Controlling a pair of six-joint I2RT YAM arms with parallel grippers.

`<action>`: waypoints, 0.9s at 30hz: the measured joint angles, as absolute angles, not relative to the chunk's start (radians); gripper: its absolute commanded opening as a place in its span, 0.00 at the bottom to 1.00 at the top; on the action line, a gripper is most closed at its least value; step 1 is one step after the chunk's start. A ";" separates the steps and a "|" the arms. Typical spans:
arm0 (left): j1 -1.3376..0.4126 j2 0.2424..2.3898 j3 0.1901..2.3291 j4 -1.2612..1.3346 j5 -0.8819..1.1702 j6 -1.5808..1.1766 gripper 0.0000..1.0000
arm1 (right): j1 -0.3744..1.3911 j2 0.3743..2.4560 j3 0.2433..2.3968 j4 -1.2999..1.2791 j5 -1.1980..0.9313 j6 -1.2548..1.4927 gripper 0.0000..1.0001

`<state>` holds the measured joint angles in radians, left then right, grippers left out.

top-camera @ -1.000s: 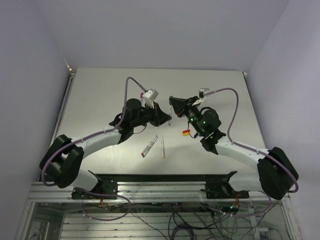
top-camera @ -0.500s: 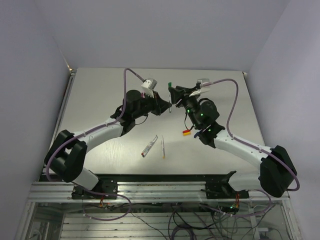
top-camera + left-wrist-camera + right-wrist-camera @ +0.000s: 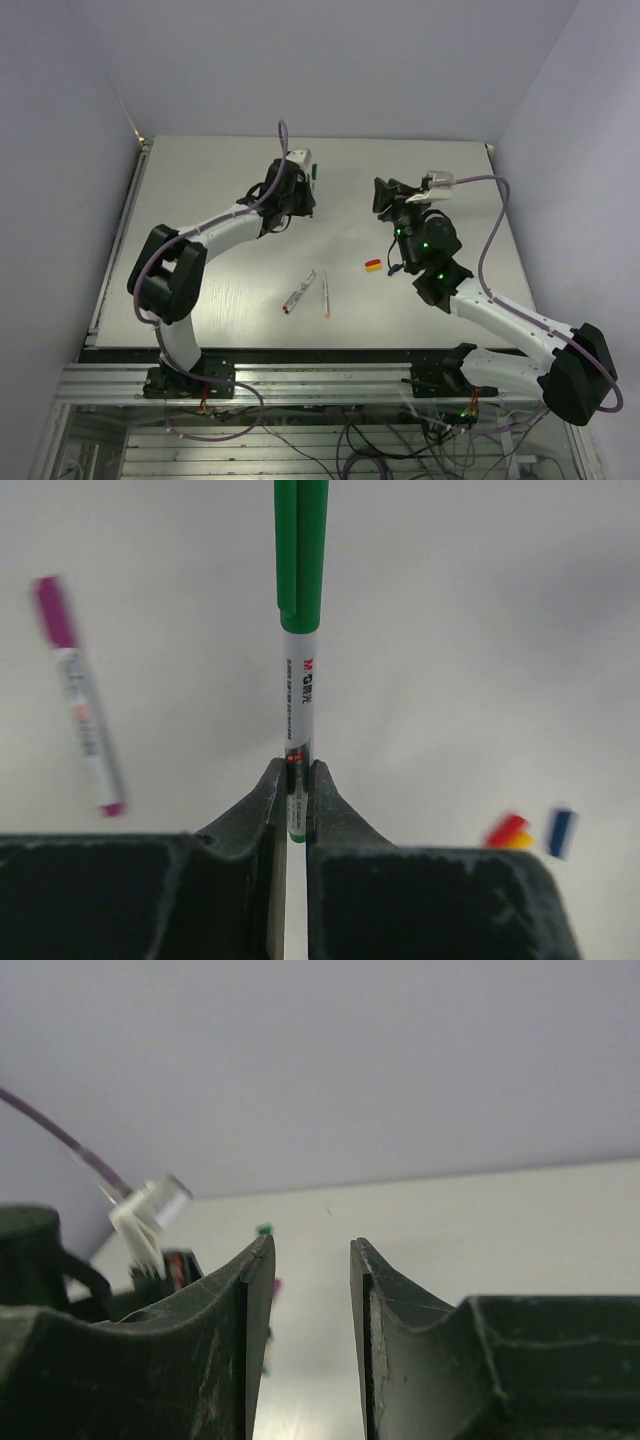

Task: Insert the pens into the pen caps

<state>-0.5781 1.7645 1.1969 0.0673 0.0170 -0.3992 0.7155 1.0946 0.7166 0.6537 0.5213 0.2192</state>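
Observation:
My left gripper (image 3: 304,188) (image 3: 297,772) is shut on the tail of a white-barrelled pen (image 3: 299,695) that wears a green cap (image 3: 300,550) (image 3: 314,170), held above the far part of the table. A magenta-capped pen (image 3: 82,730) lies on the table beside it. My right gripper (image 3: 381,194) (image 3: 308,1248) is open and empty, raised right of centre. Red and yellow caps (image 3: 372,264) (image 3: 508,832) lie together, with a blue cap (image 3: 560,832) next to them. Two uncapped pens lie mid-table, one red-tipped (image 3: 298,292) and one yellow-tipped (image 3: 325,295).
The grey table (image 3: 200,180) is bounded by lilac walls on the left, far and right sides. A metal rail (image 3: 320,358) with both arm bases runs along the near edge. Purple cables loop above each wrist.
The two grippers were together at the table's middle. My left gripper has moved slightly left with the green-capped pen. My right gripper has let go and drawn back to the right.

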 measured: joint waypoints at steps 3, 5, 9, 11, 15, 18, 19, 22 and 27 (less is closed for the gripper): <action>-0.518 1.834 1.267 -0.014 -0.017 -0.374 0.07 | 0.715 1.095 0.685 0.587 0.561 0.230 0.34; -0.490 1.887 1.319 -0.068 -0.031 -0.363 0.07 | 0.715 1.095 0.673 0.544 0.587 0.244 0.33; -0.466 1.993 1.415 -0.158 -0.064 -0.349 0.07 | 0.715 1.095 0.669 0.494 0.617 0.270 0.33; -0.469 2.036 1.452 -0.196 -0.072 -0.347 0.07 | 0.715 1.096 0.668 0.483 0.620 0.281 0.33; -0.471 2.102 1.524 -0.270 -0.098 -0.345 0.07 | 0.715 1.100 0.667 0.463 0.621 0.303 0.32; -0.472 2.132 1.571 -0.309 -0.127 -0.345 0.07 | 0.715 1.107 0.665 0.452 0.620 0.317 0.32; -0.472 2.138 1.581 -0.319 -0.134 -0.345 0.07 | 0.715 1.110 0.665 0.448 0.619 0.322 0.31; -0.472 2.154 1.608 -0.345 -0.155 -0.345 0.09 | 0.715 1.116 0.662 0.441 0.617 0.335 0.31; -0.471 2.170 1.622 -0.375 -0.162 -0.346 0.17 | 0.715 1.129 0.660 0.439 0.615 0.350 0.31</action>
<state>-0.4713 2.1704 1.6222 -0.3752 -0.1623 -0.3458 0.7155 1.1286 0.6598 0.4393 0.6147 0.3500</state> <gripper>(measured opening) 0.149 0.308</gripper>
